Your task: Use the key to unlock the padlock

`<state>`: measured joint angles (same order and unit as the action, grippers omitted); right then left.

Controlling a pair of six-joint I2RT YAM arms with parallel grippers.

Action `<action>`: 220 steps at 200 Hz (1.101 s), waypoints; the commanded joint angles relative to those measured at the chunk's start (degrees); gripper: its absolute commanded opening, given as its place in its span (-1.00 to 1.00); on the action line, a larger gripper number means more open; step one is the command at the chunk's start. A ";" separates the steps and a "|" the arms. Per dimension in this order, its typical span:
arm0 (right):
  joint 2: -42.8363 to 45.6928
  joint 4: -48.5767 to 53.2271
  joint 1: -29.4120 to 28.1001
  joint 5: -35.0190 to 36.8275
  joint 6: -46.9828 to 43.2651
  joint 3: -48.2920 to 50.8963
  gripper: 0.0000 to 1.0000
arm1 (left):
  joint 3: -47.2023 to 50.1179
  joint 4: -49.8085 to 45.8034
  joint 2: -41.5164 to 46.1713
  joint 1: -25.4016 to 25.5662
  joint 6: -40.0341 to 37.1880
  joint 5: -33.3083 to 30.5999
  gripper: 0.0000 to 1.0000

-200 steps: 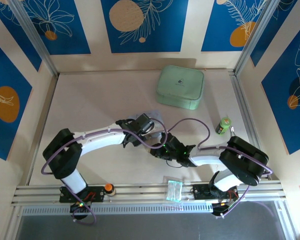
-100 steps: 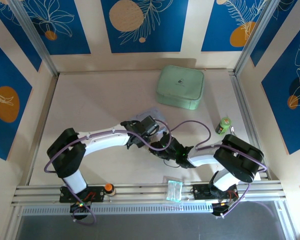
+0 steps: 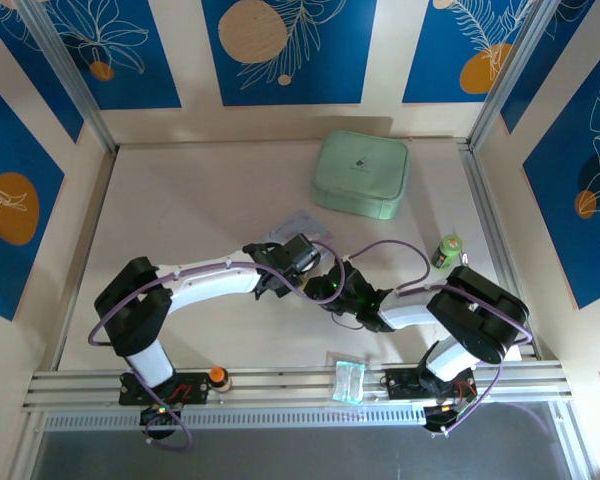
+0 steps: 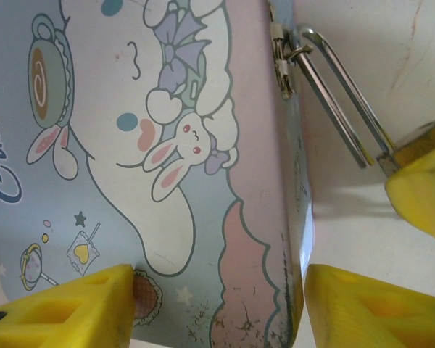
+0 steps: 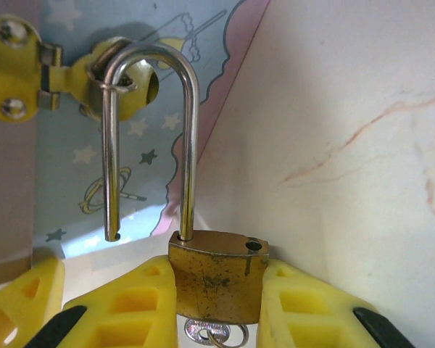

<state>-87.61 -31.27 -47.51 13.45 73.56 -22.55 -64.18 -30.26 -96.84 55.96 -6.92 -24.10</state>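
Observation:
My right gripper is shut on the brass padlock, one yellow finger on each side of its body. The silver shackle stands open: one leg sits in the body, the other ends free beside it, and the bow is still hooked through the hasp of the blue cartoon tin. The silver key with its ring pokes out under the padlock. My left gripper is open over the tin, one finger across the lid and the other against its side edge. The padlock shows there too.
A mint green case lies at the back of the table. A small green bottle stands at the right. An orange knob and a clear plastic packet sit on the front rail. Both arms meet mid-table.
My left wrist has shifted a little to the right. My right gripper has moved in towards the tin.

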 commanded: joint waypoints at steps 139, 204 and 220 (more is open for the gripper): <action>-2.87 -7.29 7.45 3.92 1.43 2.79 -0.99 | 3.26 -6.92 -0.77 2.20 -0.79 6.83 0.18; -1.82 -3.70 8.09 3.45 0.32 2.64 -0.99 | 2.64 -6.73 -0.94 2.15 0.04 3.63 0.17; -1.23 0.24 7.53 3.24 -0.55 2.54 -0.99 | 1.81 -7.00 -1.33 1.79 0.76 2.23 0.17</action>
<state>-89.45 -38.48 -40.38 13.54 74.17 -20.51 -63.81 -30.28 -96.38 57.47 -7.57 -24.40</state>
